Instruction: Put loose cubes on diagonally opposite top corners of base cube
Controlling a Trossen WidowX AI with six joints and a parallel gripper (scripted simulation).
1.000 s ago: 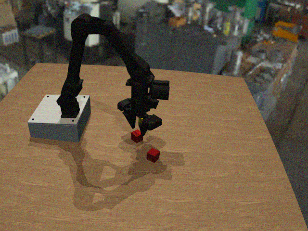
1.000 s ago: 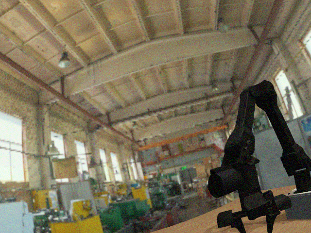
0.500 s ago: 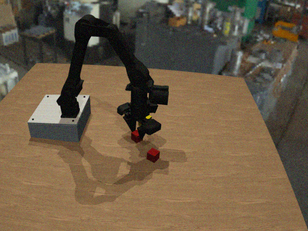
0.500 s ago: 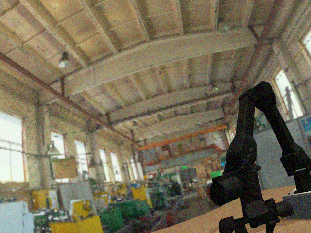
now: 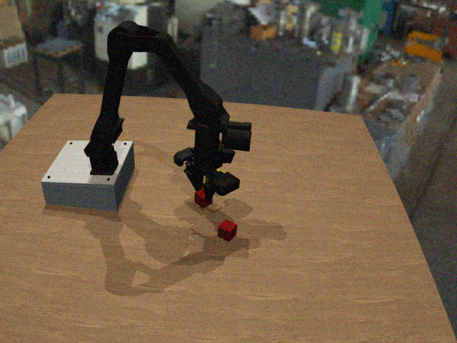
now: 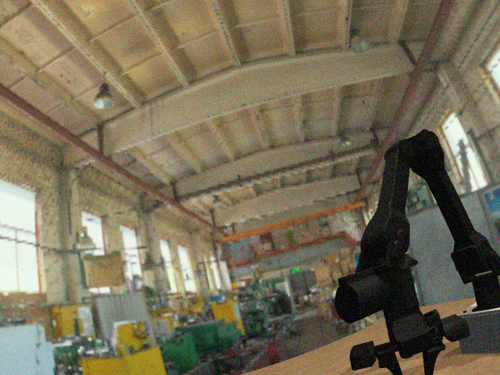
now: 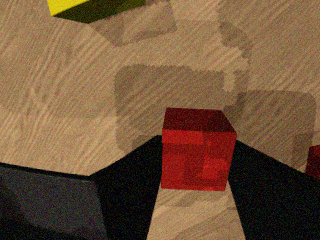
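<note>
My gripper (image 5: 205, 195) (image 7: 194, 144) points down and is shut on a red cube (image 5: 201, 200) (image 7: 196, 162). The cube sits between the fingertips, at or just above the table; I cannot tell which. The other red cube (image 5: 226, 230) (image 7: 314, 164) stands on the table, nearer the front in the top view and cut by the right edge of the wrist view. The yellow base cube (image 7: 62, 6) is cut by the top edge of the wrist view and mostly hidden behind the fingers in the top view. In the exterior view the fingertips and cubes are out of frame.
The arm's base box (image 5: 79, 194) (image 6: 480, 334) stands on the wooden table (image 5: 313, 288) at the left in the top view. The second red cube is close to the gripper's front right side there. Arm shadows fall around the cubes.
</note>
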